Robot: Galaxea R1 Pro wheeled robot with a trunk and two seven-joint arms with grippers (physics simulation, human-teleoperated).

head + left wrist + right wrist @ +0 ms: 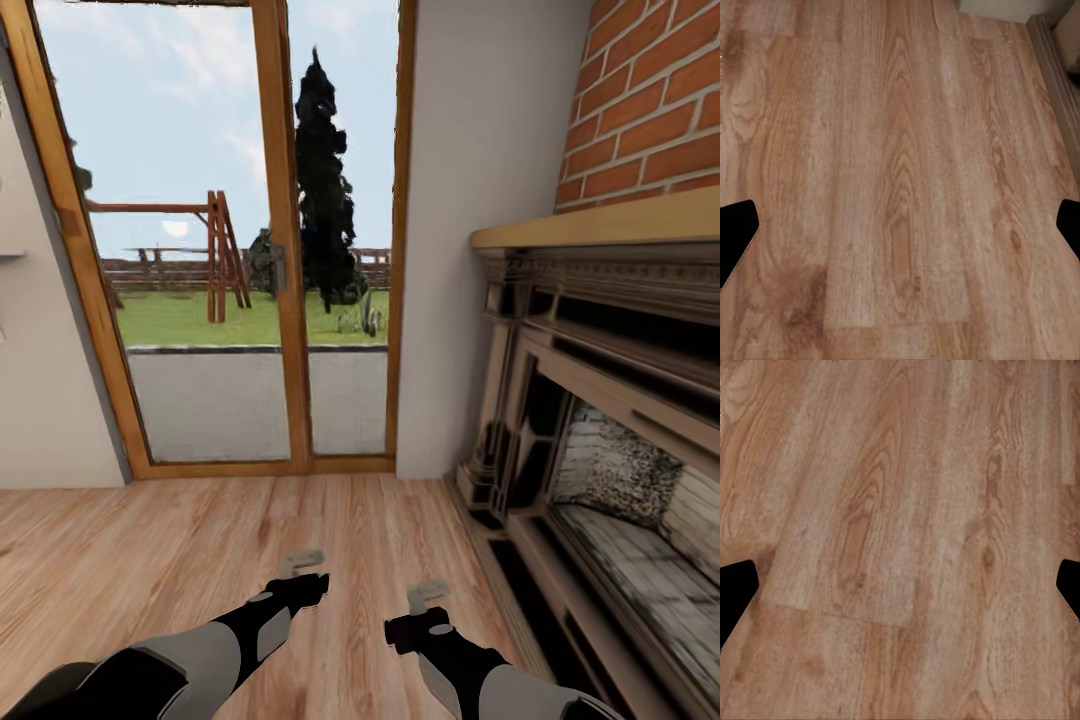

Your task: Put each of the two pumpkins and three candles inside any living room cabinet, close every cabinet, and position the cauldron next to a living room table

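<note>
robot in transit over pale oak plank floor [150, 540], facing wood-framed glass patio door [270, 250] beside dark carved fireplace [600, 420]; left gripper [302, 563] and right gripper [428, 596] spread apart, empty; pumpkins, candles, cabinet, cauldron, table not located here, progress undeterminable.

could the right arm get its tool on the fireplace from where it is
Probably not yet: the right tool hangs low over bare wood floor, with the fireplace off to its right. Nothing blocks the way; the gap looks too wide without driving closer.
</note>
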